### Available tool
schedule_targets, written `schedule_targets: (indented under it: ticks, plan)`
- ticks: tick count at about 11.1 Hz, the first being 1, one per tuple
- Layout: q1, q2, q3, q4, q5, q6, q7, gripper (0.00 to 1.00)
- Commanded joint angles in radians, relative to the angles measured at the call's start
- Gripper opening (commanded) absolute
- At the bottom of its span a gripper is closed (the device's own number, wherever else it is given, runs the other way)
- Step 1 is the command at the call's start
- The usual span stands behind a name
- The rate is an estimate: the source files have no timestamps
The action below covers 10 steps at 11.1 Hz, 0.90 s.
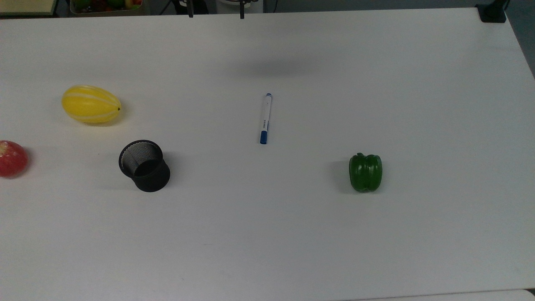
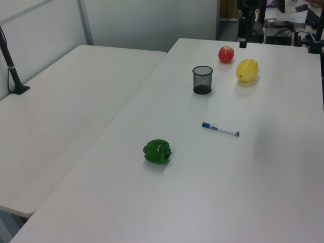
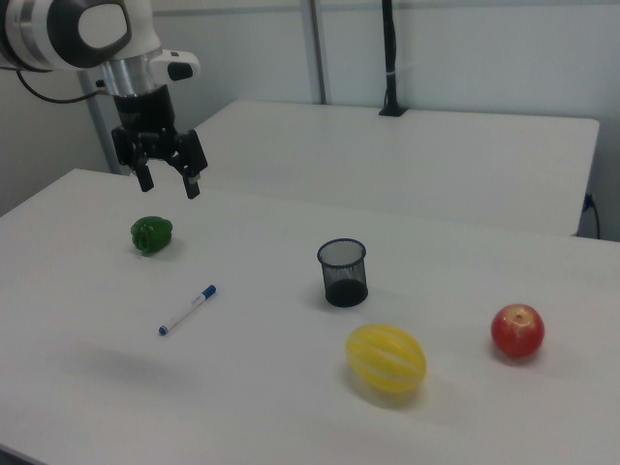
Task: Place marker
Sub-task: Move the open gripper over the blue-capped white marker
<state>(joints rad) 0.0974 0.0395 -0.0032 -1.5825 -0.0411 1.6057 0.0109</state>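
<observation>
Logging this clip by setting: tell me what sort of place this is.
Probably a robotics lab: a Franka arm's gripper hangs open over a plain white table with a marker, mesh cup and scattered produce.

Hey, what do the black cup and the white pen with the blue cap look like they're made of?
The black cylindrical cup looks like wire mesh, probably metal with a matte black coat: a fine grid shows on its inner wall. The slim white marker with a blue cap looks like smooth plastic, with a solid white barrel carrying small print.

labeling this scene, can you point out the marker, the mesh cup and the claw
marker (image 1: 265,118), top view, middle of the white barrel
mesh cup (image 1: 147,169), top view, outer wall
claw (image 3: 168,183), right view, midway between the open fingertips
</observation>
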Motion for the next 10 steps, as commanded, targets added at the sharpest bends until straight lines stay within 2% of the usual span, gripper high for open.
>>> schedule_targets:
  ticks: [1,6,8,10]
  plan:
    - [-0.002,-0.001,0.005,-0.007,-0.01,0.017,-0.006,1.0]
    - [0.005,0.01,0.012,-0.013,-0.008,0.069,0.001,1.0]
    - [0.005,0.029,0.057,-0.014,-0.01,0.083,0.043,1.0]
    - [0.008,0.043,0.065,-0.014,-0.01,0.1,0.066,1.0]
